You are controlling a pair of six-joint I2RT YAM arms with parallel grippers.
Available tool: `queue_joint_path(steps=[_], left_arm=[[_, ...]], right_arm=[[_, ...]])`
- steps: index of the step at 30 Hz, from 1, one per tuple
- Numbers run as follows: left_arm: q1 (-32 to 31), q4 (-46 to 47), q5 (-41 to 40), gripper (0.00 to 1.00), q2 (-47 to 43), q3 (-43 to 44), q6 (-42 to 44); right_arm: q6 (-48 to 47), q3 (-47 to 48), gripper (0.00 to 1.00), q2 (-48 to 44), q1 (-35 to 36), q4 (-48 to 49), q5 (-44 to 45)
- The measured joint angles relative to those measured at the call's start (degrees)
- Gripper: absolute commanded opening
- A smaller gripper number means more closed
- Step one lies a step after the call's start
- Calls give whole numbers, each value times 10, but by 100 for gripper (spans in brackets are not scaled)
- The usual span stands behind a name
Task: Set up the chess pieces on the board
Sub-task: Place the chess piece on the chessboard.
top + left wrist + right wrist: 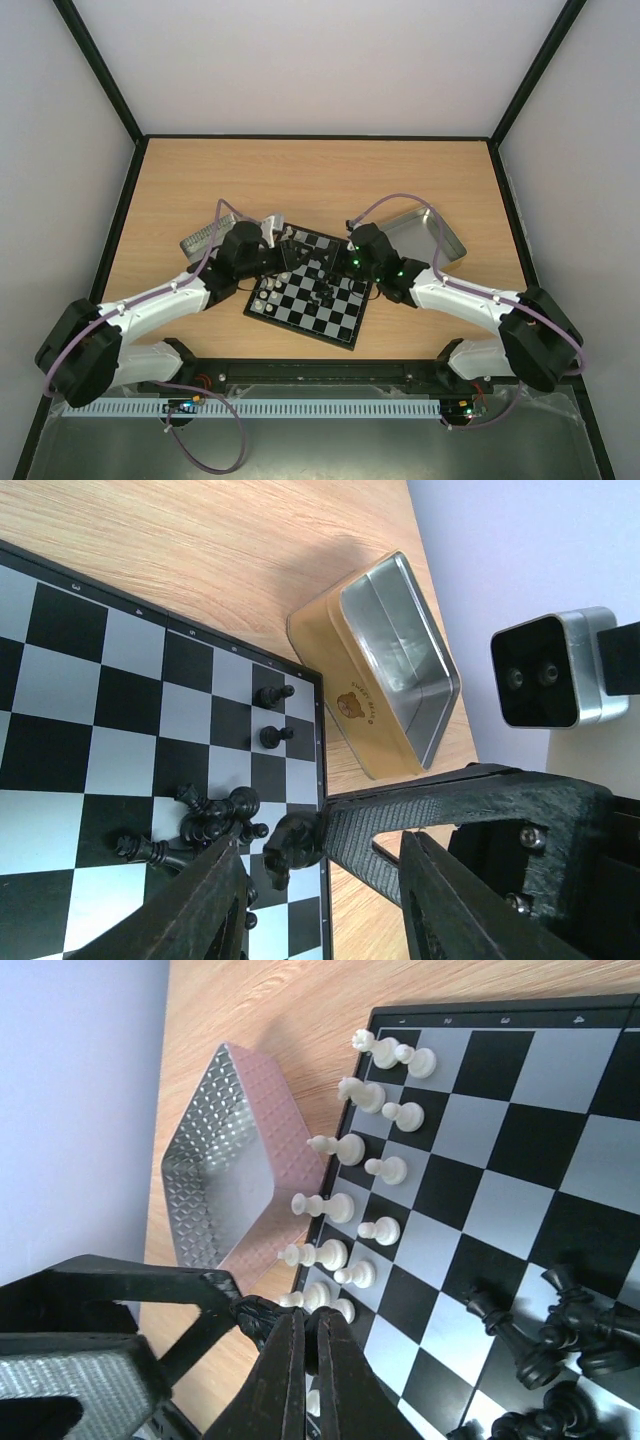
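Observation:
The board lies at the table's middle, also in the left wrist view and the right wrist view. White chess pieces stand in two rows along its left edge. Two black pieces stand at the opposite edge, and a heap of black pieces lies mid-board. My right gripper is shut on a black piece over the board's far edge. My left gripper is open, its fingers either side of that piece.
A gold-sided metal tin lies just off the board's right side. A pink embossed metal tray lies off the left side. Black rails frame the table.

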Motion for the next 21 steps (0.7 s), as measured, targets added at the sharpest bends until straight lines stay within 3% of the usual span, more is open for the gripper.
queue_joint_path(steps=[3,11,16,18,21], left_arm=[[-1,0,0,40,2,0,-1],[-1,4,-2,9,9,0,-1],[-2,5,-3,3,11,1,11],[-3,4,-4,3,11,1,17],[-5,-8,-11,3,11,3,34]], right_arm=[[9,-5,2,-6,0,12,-10],[19,-6,2,-8,-2,35,-29],[20,-8,2,-8,-3,35,-33],[20,-8,8,-8,-3,33,-30],[11,2,27,-8,-2,7,-5]])
